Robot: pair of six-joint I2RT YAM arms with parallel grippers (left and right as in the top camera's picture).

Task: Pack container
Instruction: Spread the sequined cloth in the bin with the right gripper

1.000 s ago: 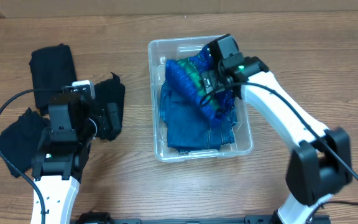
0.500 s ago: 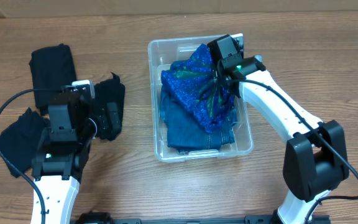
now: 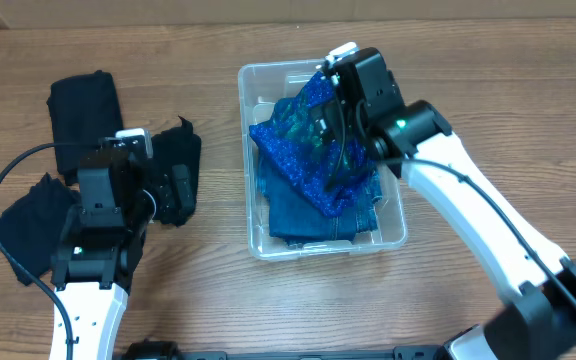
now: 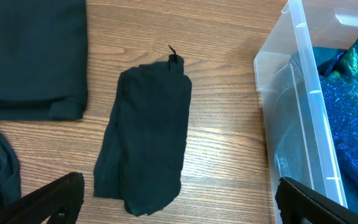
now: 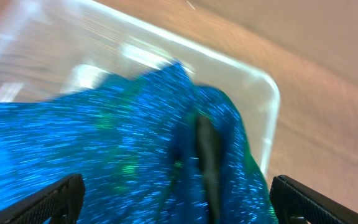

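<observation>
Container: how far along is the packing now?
Done: blue jeans lie folded in the container. In hand: the open right end effector hovers over the sparkly blue cloth spread on top. Left to do: black clothes lie on the table beside the open left end effector.

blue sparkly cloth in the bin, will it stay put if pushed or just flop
Probably floppy: the blue sparkly cloth lies in loose folds over the denim. Its glittery surface looks smooth, so it may slip. It is heaped, so pushing may only shift it.
</observation>
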